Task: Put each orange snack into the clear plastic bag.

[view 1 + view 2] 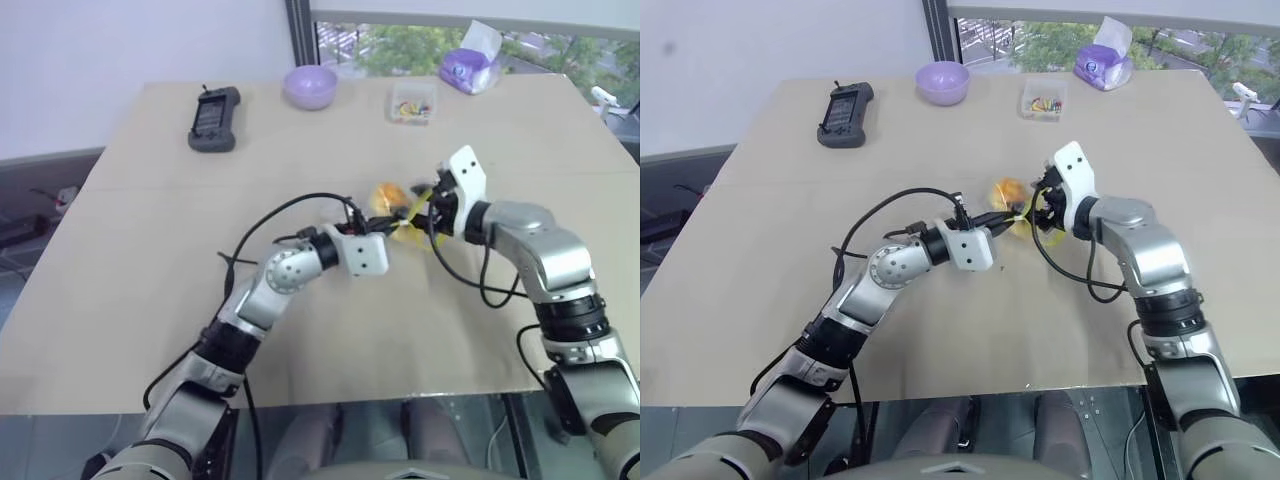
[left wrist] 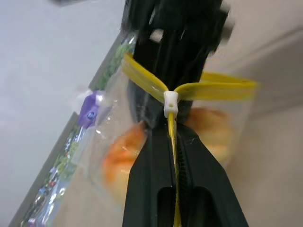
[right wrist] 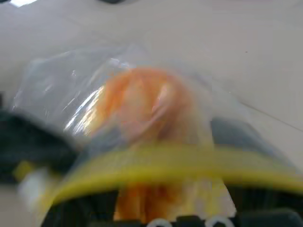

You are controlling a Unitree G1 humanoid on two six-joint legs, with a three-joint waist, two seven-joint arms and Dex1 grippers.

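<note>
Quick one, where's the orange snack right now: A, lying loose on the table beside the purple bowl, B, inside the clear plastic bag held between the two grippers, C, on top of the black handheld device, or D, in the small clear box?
B: the orange snack shows through the clear plastic bag, whose yellow strip the left gripper is pinching.

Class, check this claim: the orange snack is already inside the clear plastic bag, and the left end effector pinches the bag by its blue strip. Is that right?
Not quite. The strip is yellow, not blue, as the left wrist view shows. The rest holds: the orange snack sits inside the clear plastic bag, and the left end effector pinches that strip.
</note>
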